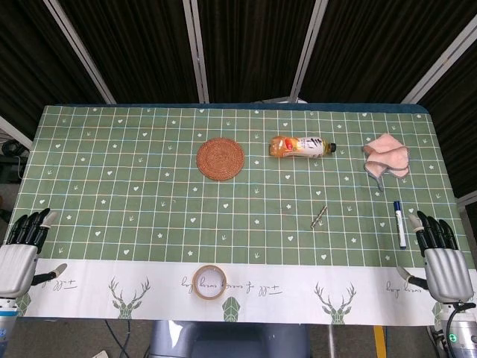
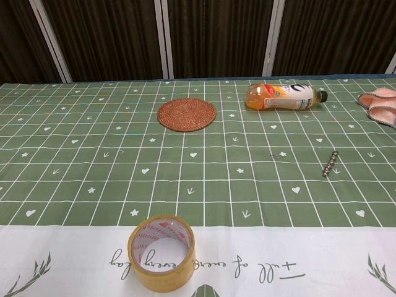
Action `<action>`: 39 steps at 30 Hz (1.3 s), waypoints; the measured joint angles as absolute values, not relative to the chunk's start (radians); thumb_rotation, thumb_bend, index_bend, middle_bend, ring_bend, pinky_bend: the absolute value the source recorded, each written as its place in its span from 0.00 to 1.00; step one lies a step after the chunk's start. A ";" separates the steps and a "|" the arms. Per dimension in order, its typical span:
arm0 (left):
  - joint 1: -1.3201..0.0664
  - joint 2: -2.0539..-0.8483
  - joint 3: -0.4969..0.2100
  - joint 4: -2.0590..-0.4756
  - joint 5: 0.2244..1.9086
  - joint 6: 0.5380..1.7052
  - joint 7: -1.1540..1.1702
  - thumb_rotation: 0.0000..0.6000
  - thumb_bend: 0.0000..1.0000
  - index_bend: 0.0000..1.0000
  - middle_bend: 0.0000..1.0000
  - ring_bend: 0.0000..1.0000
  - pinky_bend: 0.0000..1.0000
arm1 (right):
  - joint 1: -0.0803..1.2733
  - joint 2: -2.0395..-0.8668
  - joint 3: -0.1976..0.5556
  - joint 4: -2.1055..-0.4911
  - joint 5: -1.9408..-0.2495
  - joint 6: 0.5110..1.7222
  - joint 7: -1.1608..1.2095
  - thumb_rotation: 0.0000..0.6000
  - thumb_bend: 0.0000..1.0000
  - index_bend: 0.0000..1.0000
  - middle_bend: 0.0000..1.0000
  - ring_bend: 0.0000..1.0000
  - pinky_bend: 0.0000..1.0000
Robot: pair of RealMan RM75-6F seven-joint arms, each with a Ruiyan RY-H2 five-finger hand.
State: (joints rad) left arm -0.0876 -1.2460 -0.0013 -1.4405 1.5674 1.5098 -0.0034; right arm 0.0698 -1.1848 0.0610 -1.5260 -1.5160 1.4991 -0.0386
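The roll of tape [image 2: 161, 252] stands on the white hem of the tablecloth [image 1: 134, 194], beside looping cursive print too small to read; its core carries red markings, also illegible. Straight beyond the tape lies the woven coaster [image 1: 220, 159], and further right the juice bottle [image 1: 301, 146] on its side, its label unreadable. The left hand [image 1: 21, 250] and right hand [image 1: 443, 256] hover above the near corners, fingers apart, holding nothing; a marker [image 1: 400, 224] lies just beside the right hand. The cloth is green-checked; dark panels stand behind.
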 measured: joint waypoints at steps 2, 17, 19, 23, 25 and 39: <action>-0.088 -1.246 -0.002 -1.441 1.567 1.510 -0.004 1.00 0.06 0.00 0.00 0.00 0.00 | 0.070 -1.185 0.061 -1.526 -1.516 1.499 -0.039 1.00 0.04 0.00 0.00 0.00 0.00; -0.088 -1.247 -0.003 -1.438 1.566 1.509 -0.010 1.00 0.07 0.00 0.00 0.00 0.00 | 0.073 -1.186 0.056 -1.532 -1.525 1.493 -0.030 1.00 0.04 0.00 0.00 0.00 0.00; -0.089 -1.247 -0.003 -1.437 1.566 1.508 -0.010 1.00 0.06 0.00 0.00 0.00 0.00 | 0.076 -1.187 0.056 -1.531 -1.528 1.491 -0.023 1.00 0.03 0.00 0.00 0.00 0.00; -0.089 -1.247 -0.003 -1.436 1.568 1.511 -0.012 1.00 0.06 0.00 0.00 0.00 0.00 | 0.082 -1.189 0.057 -1.531 -1.544 1.494 -0.009 1.00 0.01 0.00 0.00 0.00 0.00; -0.088 -1.248 -0.004 -1.436 1.567 1.512 -0.012 1.00 0.06 0.00 0.00 0.00 0.00 | 0.091 -1.194 0.060 -1.531 -1.558 1.497 -0.006 1.00 0.00 0.00 0.00 0.00 0.00; -0.088 -1.247 -0.008 -1.435 1.564 1.517 -0.022 1.00 0.06 0.00 0.00 0.00 0.00 | 0.211 -1.270 0.130 -1.577 -1.510 1.373 -0.113 1.00 0.00 0.00 0.00 0.00 0.00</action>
